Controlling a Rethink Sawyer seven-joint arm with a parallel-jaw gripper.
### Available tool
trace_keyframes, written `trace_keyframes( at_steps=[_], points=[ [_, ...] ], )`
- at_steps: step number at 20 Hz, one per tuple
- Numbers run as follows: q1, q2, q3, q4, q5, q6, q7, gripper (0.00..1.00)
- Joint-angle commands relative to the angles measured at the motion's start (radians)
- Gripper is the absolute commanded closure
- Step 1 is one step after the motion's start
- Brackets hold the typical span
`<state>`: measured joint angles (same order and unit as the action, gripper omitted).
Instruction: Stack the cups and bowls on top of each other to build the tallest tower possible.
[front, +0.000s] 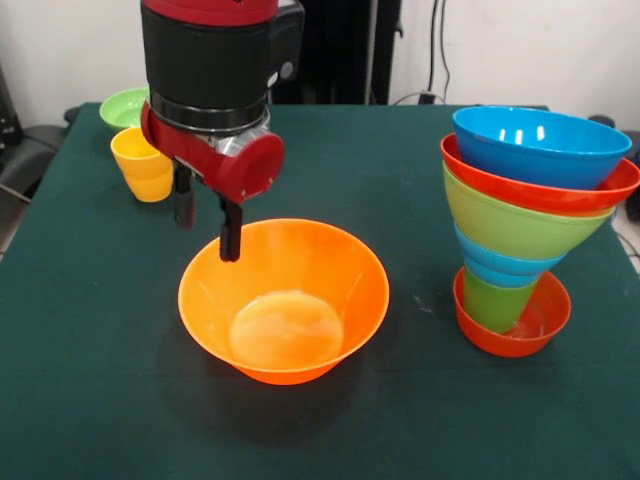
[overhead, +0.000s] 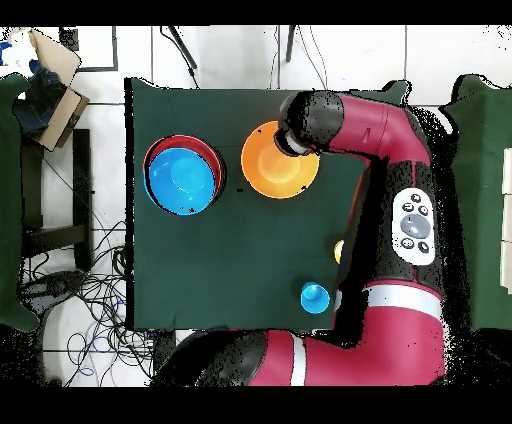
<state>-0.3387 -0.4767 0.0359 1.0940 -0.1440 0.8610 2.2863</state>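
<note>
Front view, going left to right: a green bowl (front: 124, 107) and a yellow cup (front: 143, 163) are sitting at the far left corner of the table (front: 90, 380), probably waiting as spare pieces. Next, the hand (front: 207, 230) is hanging with its fingers spread, hovering above the far rim of the big orange bowl (front: 284, 298), not yet down around it; I judge it is lining up a rim pinch, and nothing is being gripped yet. At the right, the tower (front: 525, 225) is standing in a red-orange bowl, widening upward to a blue bowl on top, and leaning slightly, so it looks tippy.

Seen from overhead, the arm (overhead: 385, 150) is covering the hand's fingers, and a small blue cup (overhead: 315, 297) is showing beside the arm, while only a sliver of something yellow is peeking out nearby.
</note>
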Motion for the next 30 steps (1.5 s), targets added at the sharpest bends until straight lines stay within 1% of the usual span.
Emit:
trace_keyframes(
  at_steps=[1, 4, 9, 11, 14, 17, 18, 20, 23, 30],
  points=[
    [0.027, 0.066, 0.078, -0.083, 0.044, 0.136, 0.038, 0.0],
    [0.042, 0.095, 0.068, -0.139, 0.059, 0.165, 0.058, 0.0],
    [0.065, 0.143, 0.048, -0.219, 0.072, 0.187, 0.086, 0.0],
    [0.073, 0.169, 0.043, -0.261, 0.075, 0.195, 0.093, 0.0],
    [0.091, 0.22, 0.03, -0.352, 0.085, 0.232, 0.115, 0.0],
    [0.098, 0.234, 0.021, -0.376, 0.097, 0.244, 0.116, 0.0],
    [0.113, 0.272, 0.03, -0.441, 0.109, 0.272, 0.149, 0.0],
    [0.127, 0.298, 0.022, -0.479, 0.115, 0.281, 0.171, 0.0],
    [0.138, 0.327, 0.006, -0.511, 0.121, 0.279, 0.182, 0.0],
    [0.144, 0.399, -0.014, -0.575, 0.141, 0.257, 0.168, 0.0]
  ],
)
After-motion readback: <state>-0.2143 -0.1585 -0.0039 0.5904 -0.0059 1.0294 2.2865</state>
